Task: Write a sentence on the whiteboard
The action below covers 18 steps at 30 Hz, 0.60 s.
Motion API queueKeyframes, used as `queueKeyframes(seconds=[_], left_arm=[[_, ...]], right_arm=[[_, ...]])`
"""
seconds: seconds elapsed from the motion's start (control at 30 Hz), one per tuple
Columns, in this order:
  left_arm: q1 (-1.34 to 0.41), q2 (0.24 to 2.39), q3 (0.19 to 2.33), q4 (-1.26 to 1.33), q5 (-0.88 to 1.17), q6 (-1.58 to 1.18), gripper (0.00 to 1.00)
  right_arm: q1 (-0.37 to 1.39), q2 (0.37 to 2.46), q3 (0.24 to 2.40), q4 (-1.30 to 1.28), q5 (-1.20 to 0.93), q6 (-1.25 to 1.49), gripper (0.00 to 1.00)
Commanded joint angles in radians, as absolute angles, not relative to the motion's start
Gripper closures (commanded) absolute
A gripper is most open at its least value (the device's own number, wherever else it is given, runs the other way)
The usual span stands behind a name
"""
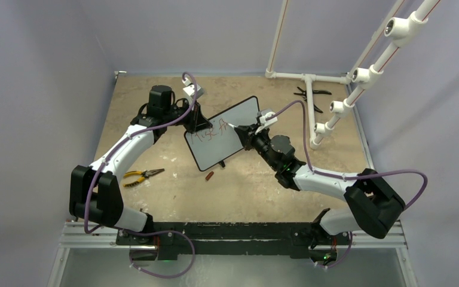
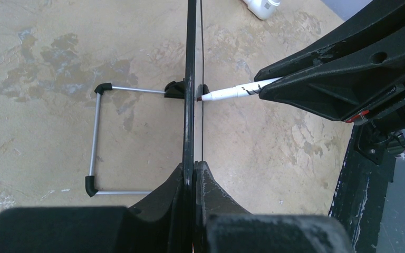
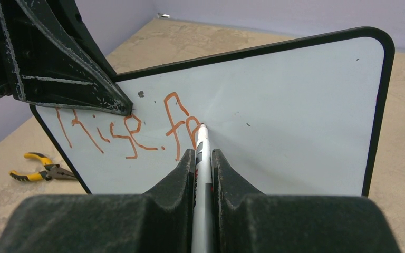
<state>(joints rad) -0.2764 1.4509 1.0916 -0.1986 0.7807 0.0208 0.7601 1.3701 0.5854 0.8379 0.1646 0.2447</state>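
Note:
The whiteboard [image 1: 233,128] stands tilted on the table, black-framed; it also shows in the right wrist view [image 3: 295,116]. Red handwritten letters of the sentence [image 3: 132,132] run in one line across its left part [image 1: 210,133]. My left gripper [image 1: 198,122] is shut on the board's upper left edge; in the left wrist view the board is edge-on [image 2: 191,79] between the fingertips [image 2: 194,169]. My right gripper [image 3: 204,154] is shut on a white marker [image 3: 202,138], whose tip touches the board at the last letter. The marker [image 2: 232,93] also shows touching the board in the left wrist view.
Yellow-handled pliers [image 1: 142,176] and a small red cap [image 1: 210,176] lie in front of the board. Black pliers [image 1: 311,94] and a white pipe frame [image 1: 308,78] are at the back right. The board's wire stand [image 2: 97,137] rests behind it.

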Motion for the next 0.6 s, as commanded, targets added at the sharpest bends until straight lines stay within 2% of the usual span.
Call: queueKeyframes(seconds=[0.0,0.57], left_arm=[[-0.283,1.457,1.075,-0.24,0.767,0.043,1.0],[-0.284,1.457,1.075,-0.241,0.767,0.042,1.0]], right_arm=[[0.758,1.387,0.623,0.854,0.179,0.228,1.0],[0.759,1.39,0.563,0.8,0.148,0.267,1.0]])
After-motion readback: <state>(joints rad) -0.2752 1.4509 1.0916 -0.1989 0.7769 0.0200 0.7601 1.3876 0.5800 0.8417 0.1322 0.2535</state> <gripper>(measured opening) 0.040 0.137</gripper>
